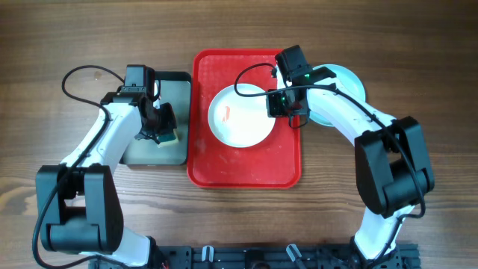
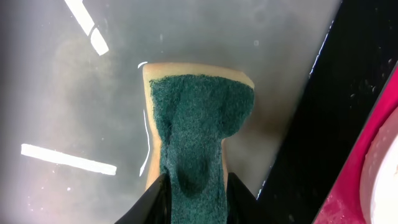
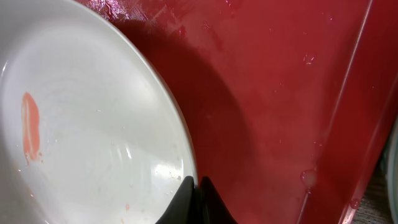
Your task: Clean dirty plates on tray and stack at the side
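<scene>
A white plate [image 1: 240, 116] with an orange-red smear lies on the red tray [image 1: 246, 168]. My right gripper [image 1: 275, 104] is shut on the plate's right rim; the wrist view shows the white plate [image 3: 87, 137], its smear on the left, and the fingers [image 3: 195, 186] pinching the rim over the red tray [image 3: 280, 93]. A light turquoise plate [image 1: 340, 93] lies on the table right of the tray, partly under my right arm. My left gripper [image 1: 160, 131] is part open around a green-and-yellow sponge [image 2: 196, 130] over the dark tray [image 1: 160, 153], fingers [image 2: 198, 193] at its sides.
The dark grey-black tray [image 2: 74, 93] looks wet, with light reflections. Its black rim [image 2: 336, 112] sits beside the red tray's left edge [image 2: 367, 155]. Wooden table surrounds both trays.
</scene>
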Motion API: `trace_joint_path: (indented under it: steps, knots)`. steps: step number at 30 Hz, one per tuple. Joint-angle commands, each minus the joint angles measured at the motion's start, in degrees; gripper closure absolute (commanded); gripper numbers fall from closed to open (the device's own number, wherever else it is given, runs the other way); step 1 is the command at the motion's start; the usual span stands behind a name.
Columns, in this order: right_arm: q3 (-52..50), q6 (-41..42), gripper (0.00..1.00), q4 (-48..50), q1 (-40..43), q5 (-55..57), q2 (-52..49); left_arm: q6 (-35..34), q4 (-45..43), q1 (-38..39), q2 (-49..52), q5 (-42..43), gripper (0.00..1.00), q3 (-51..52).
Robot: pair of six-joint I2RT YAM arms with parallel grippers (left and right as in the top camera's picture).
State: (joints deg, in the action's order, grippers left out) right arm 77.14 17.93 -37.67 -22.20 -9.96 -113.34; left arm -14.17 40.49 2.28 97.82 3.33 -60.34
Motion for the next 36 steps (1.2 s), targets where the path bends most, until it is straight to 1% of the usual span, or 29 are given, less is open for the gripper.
trace_joint_path:
  steps: [1, 7, 10, 15, 19, 21, 23, 24, 26, 28, 32, 36]
  knots:
    - [1.0, 0.1, 0.96, 0.3, 0.2, 1.2, 1.4, 0.5, -0.4, -0.2, 0.6, 0.7, 0.74, 0.5]
    - [1.0, 0.1, 0.96, 0.3, 0.2, 1.2, 1.4, 0.5, -1.3, -0.2, 1.2, 0.7, 0.73, 0.5]
    - [1.0, 0.1, 0.96, 0.3, 0.2, 1.3, 1.4, 0.5, -1.7, -0.2, 3.1, 0.7, 0.74, 0.5]
    - [1.0, 0.1, 0.96, 0.3, 0.2, 1.3, 1.4, 0.5, -2.0, -0.2, 4.2, 0.7, 0.81, 0.5]
    - [1.0, 0.1, 0.96, 0.3, 0.2, 1.2, 1.4, 0.5, -2.1, -0.2, 4.2, 0.3, 0.79, 0.5]
    - [1.0, 0.1, 0.96, 0.3, 0.2, 1.2, 1.4, 0.5, -2.1, -0.2, 4.2, -0.6, 0.76, 0.5]
    - [1.0, 0.1, 0.96, 0.3, 0.2, 1.2, 1.4, 0.5, -2.1, -0.2, 4.2, -0.9, 0.76, 0.5]
    - [1.0, 0.1, 0.96, 0.3, 0.2, 1.2, 1.4, 0.5, -2.1, -0.2, 4.2, -0.9, 0.78, 0.5]
    - [1.0, 0.1, 0.96, 0.3, 0.2, 1.2, 1.4, 0.5, -2.1, -0.2, 4.2, -0.9, 0.89, 0.5]
    - [1.0, 0.1, 0.96, 0.3, 0.2, 1.2, 1.4, 0.5, -2.1, -0.2, 4.2, -0.8, 0.96, 0.5]
    - [1.0, 0.1, 0.96, 0.3, 0.2, 1.2, 1.4, 0.5, -1.9, -0.2, 4.0, -0.8, 0.96, 0.4]
    - [1.0, 0.1, 0.96, 0.3, 0.2, 1.3, 1.4, 4.5, -1.9, -0.2, 1.4, -0.8, 0.96, 0.3]
